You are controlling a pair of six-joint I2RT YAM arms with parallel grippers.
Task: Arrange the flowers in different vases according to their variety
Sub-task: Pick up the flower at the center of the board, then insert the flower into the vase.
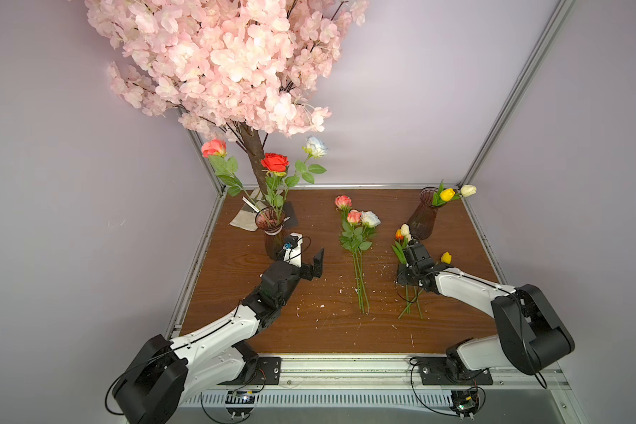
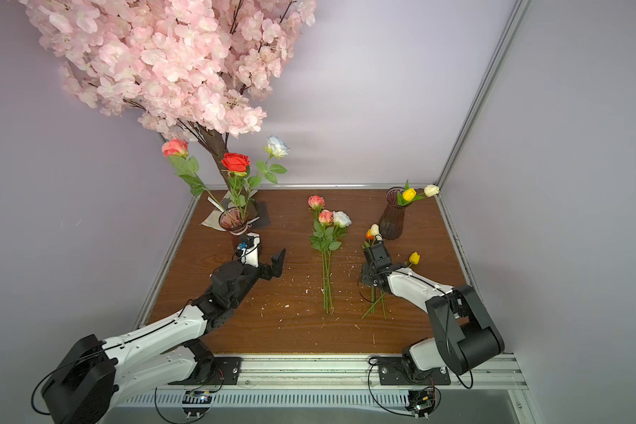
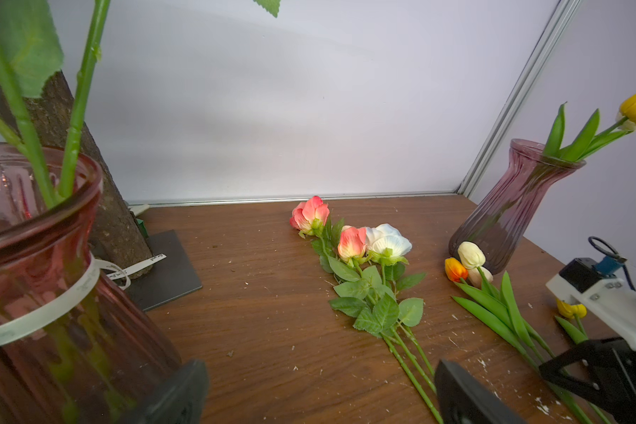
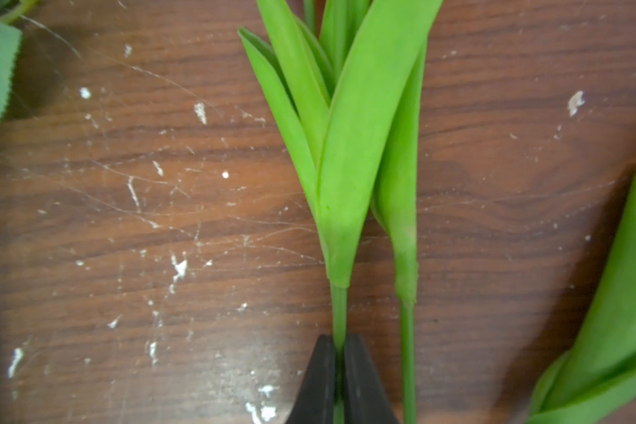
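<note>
The banded vase (image 1: 272, 227) at the back left holds a coral rose (image 1: 213, 147), a red rose (image 1: 274, 162) and a white rose (image 1: 315, 146). The plain vase (image 1: 423, 216) at the back right holds a yellow tulip (image 1: 447, 194) and a cream tulip (image 1: 468, 190). Three roses (image 1: 357, 227) lie mid-table. Loose tulips (image 1: 402, 235) lie right of them. My right gripper (image 4: 339, 352) is down among these, shut on one tulip stem (image 4: 339, 308). My left gripper (image 3: 320, 381) stands open and holds nothing, beside the banded vase (image 3: 34, 293).
The blossom tree's trunk (image 1: 254, 154) rises on a dark base plate (image 1: 289, 214) behind the banded vase, with branches overhanging the back left. Walls and metal rails close the wooden table (image 1: 272, 323) on three sides. A yellow tulip (image 1: 446, 257) lies beside my right arm.
</note>
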